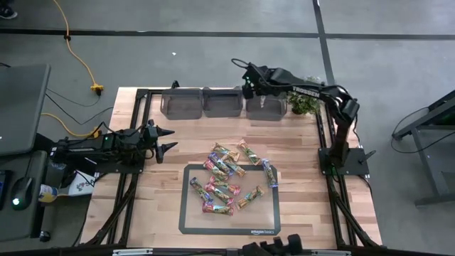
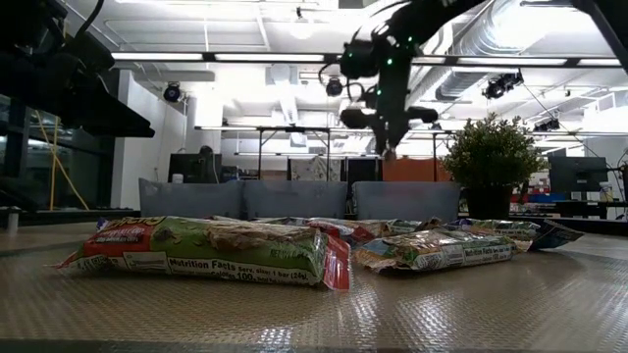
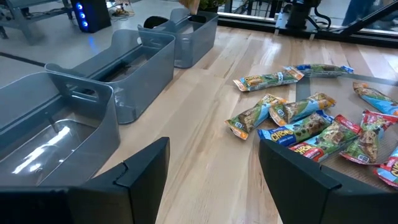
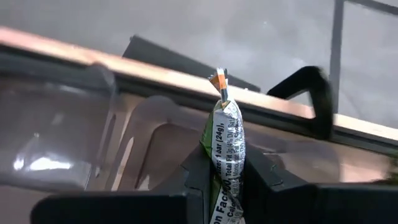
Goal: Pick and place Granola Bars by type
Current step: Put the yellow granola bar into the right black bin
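Several granola bars in green, red and blue wrappers lie in a loose heap on the dark-framed mat and just beyond its far edge; they also show in the left wrist view and the low view. My right gripper hangs over the row of three grey bins at the far edge, near the right-hand bin, shut on one green granola bar. My left gripper waits open at the table's left, level, clear of everything. My right gripper pinches the green bar between its two fingers at the bar's lower part. The fingers slant down from the table's right side and lie along the bar. The bar's crimped free end sticks out past the fingertips, clear of the bins.
A small potted plant stands right of the bins. The three bins show as a row in the left wrist view and behind the bars in the low view. Bare wood lies between the heap and the bins.
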`<state>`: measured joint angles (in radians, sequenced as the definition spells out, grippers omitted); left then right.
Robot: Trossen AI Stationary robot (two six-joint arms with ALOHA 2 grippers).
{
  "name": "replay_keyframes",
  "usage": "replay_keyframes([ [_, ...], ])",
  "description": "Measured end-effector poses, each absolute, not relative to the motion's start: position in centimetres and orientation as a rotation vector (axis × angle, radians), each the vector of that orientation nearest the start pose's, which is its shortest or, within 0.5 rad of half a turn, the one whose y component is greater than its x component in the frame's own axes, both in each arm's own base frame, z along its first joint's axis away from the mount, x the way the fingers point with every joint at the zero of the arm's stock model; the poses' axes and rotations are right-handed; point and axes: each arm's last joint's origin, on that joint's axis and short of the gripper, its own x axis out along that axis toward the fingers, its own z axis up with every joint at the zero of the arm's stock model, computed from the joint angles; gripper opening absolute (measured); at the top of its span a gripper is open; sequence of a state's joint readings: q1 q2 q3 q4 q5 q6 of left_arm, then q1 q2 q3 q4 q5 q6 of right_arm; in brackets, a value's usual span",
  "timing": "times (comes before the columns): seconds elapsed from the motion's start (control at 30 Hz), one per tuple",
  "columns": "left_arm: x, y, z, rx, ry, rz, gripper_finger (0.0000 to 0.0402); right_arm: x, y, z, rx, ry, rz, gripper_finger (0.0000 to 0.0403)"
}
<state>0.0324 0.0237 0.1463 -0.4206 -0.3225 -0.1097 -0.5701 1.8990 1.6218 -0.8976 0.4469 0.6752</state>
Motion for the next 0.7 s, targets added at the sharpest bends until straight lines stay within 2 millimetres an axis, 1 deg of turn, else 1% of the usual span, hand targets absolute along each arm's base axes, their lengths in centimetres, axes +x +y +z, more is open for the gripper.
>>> replay_keyframes([
  [0.1,8.3,1.2,17.1,-0.064,0.276,0.368,0.0243,33.1,-22.6,24.4,0.624,0.907,-1.235,0.0044],
  [0.2,8.3,1.2,17.1,-0.064,0.277,0.368,0.0243,33.6,-22.9,23.6,0.623,0.918,-1.213,0.0044],
  [0.4,8.3,1.2,17.1,-0.064,0.277,0.368,0.0243,34.1,-23.7,22.5,0.614,0.916,-1.188,0.0044],
  [0.5,8.3,1.2,17.1,-0.064,0.276,0.368,0.0243,34.3,-24.1,21.9,0.636,0.914,-1.166,0.0044],
  [0.7,8.3,1.2,17.1,-0.064,0.276,0.368,0.0243,34.7,-24.3,20.7,0.654,0.938,-1.144,0.0044],
])
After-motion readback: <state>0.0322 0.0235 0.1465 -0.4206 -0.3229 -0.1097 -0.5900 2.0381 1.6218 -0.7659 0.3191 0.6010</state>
